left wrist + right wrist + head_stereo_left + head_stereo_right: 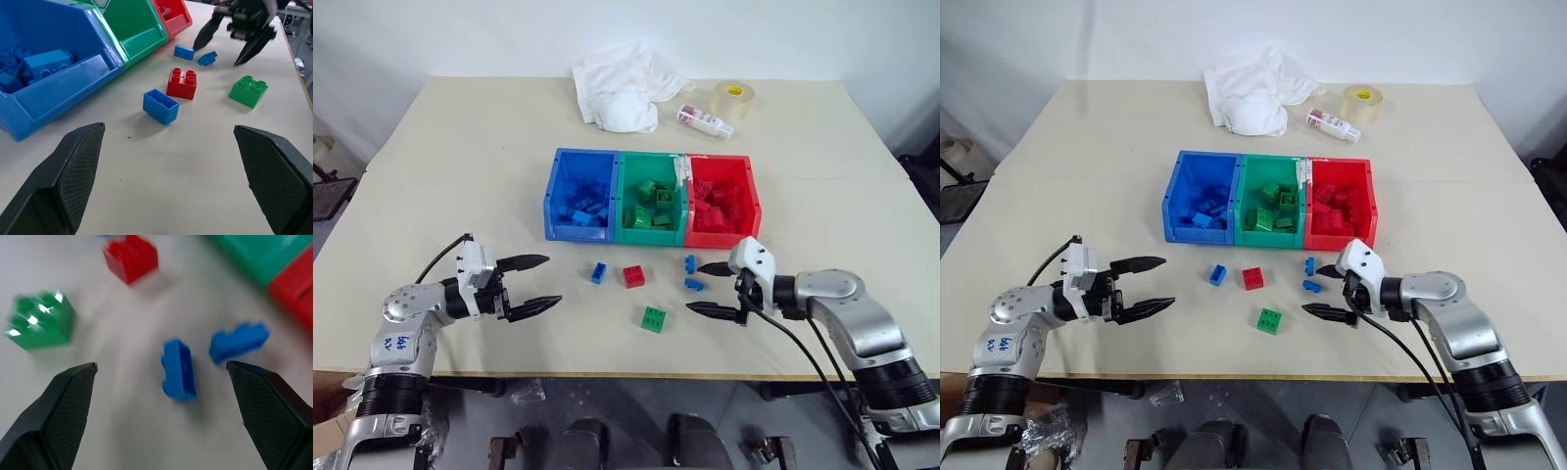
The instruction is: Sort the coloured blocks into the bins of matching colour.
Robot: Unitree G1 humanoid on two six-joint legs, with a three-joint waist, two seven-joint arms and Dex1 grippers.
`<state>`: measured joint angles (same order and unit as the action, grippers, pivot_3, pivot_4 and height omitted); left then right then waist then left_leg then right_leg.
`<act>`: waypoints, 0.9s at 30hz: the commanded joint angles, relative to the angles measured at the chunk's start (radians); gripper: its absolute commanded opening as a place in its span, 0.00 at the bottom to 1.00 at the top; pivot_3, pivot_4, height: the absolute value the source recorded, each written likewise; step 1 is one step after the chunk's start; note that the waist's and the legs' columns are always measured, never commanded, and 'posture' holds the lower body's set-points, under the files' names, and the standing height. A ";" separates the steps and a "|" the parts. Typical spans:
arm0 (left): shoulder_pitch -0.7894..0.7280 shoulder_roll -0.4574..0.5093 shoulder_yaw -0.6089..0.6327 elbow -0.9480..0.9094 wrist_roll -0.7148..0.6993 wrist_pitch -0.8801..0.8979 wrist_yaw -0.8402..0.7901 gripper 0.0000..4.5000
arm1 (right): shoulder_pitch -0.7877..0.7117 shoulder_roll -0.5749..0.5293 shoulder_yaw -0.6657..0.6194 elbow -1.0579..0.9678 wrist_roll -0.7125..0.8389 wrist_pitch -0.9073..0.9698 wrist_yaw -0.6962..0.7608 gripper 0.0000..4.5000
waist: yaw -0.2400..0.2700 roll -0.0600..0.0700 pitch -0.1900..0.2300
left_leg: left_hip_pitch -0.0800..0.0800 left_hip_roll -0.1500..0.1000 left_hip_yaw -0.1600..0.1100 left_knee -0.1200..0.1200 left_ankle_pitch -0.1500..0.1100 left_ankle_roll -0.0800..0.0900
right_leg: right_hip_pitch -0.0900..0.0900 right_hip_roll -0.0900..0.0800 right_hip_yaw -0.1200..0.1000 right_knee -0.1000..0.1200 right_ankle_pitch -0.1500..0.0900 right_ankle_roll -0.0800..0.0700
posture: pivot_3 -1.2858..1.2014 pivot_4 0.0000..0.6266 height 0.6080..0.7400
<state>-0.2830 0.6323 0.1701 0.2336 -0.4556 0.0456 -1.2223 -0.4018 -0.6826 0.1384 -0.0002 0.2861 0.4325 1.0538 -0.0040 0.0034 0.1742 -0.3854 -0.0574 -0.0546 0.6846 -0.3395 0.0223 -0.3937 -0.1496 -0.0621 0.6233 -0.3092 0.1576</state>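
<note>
Three joined bins stand mid-table: blue (576, 232), green (647, 236), red (720, 238), each holding bricks of its own colour. In front of them lie loose blocks: a blue one (598, 272), a red one (633, 276), a green one (653, 319) and two small blue ones (690, 262) (179, 369). My right gripper (694, 288) is open, its fingers either side of the nearer small blue block, not touching it. Well to the left of the loose blocks, my left gripper (553, 281) is open and holds nothing.
A crumpled white cloth (622, 88), a roll of clear tape (734, 98) and a small bottle (705, 120) lie at the back of the table. The table's front edge (636, 374) runs just below both grippers.
</note>
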 commanded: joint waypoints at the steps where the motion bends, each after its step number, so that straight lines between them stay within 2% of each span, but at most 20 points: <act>1: 0.028 0.013 0.035 -0.059 -0.024 0.002 0.013 1.00 | -0.019 0.015 0.012 0.015 -0.016 -0.018 0.001 0.90 | -0.001 0.000 0.000 | 0.000 0.000 0.000 0.000 0.000 0.000 | 0.000 0.000 0.000 0.000 0.000 0.000 | 0.52 0.24 1.00; 2: 0.035 0.014 0.038 -0.066 -0.026 0.004 0.015 1.00 | -0.021 0.019 0.010 0.015 -0.015 -0.022 0.000 0.85 | -0.001 0.000 0.000 | 0.000 0.000 0.000 0.000 0.000 0.000 | 0.000 0.000 0.000 0.000 0.000 0.000 | 0.52 0.24 1.00; 10: 0.056 0.007 0.050 -0.087 -0.034 0.010 0.041 1.00 | -0.041 0.022 -0.021 -0.014 -0.002 -0.004 -0.013 0.22 | 0.002 0.000 0.000 | 0.000 0.000 0.000 0.000 0.000 0.000 | 0.000 0.000 0.000 0.000 0.000 0.000 | 0.52 0.24 1.00; 12: 0.056 0.006 0.049 -0.086 -0.034 0.010 0.042 1.00 | -0.045 0.014 -0.024 -0.030 0.004 0.002 -0.009 0.12 | 0.002 0.000 0.000 | 0.000 0.000 0.000 0.000 0.000 0.000 | 0.000 0.000 0.000 0.000 0.000 0.000 | 0.52 0.24 1.00; 17: 0.044 0.002 0.045 -0.071 -0.031 0.002 0.041 1.00 | -0.115 0.008 -0.048 -0.095 0.046 0.048 0.003 0.12 | 0.000 0.000 0.000 | 0.000 0.000 0.000 0.000 0.000 0.000 | 0.000 0.000 0.000 0.000 0.000 0.000 | 0.52 0.24 1.00; 21: 0.030 -0.010 0.035 -0.053 -0.024 -0.008 0.040 1.00 | -0.256 0.066 -0.006 -0.087 0.054 0.073 0.008 0.12 | -0.004 0.000 0.000 | 0.000 0.001 0.000 0.000 0.000 0.000 | -0.001 0.000 0.000 0.000 0.000 0.000 | 0.52 0.24 1.00; 27: 0.012 -0.022 0.028 -0.031 -0.018 -0.020 0.038 1.00 | -0.485 0.241 0.099 0.161 -0.082 -0.031 -0.068 0.12 | -0.022 0.000 0.000 | 0.000 0.000 -0.001 -0.001 0.000 0.000 | -0.001 0.000 0.000 0.002 0.000 0.000 | 0.52 0.24 1.00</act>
<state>-0.2647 0.6084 0.1884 0.2093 -0.4669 0.0434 -1.1815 -0.8551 -0.4564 0.2333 0.1116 0.2405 0.4523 1.0100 -0.0260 0.0034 0.1741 -0.3854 -0.0577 -0.0563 0.6839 -0.3394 0.0219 -0.3952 -0.1494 -0.0627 0.6261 -0.3093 0.1575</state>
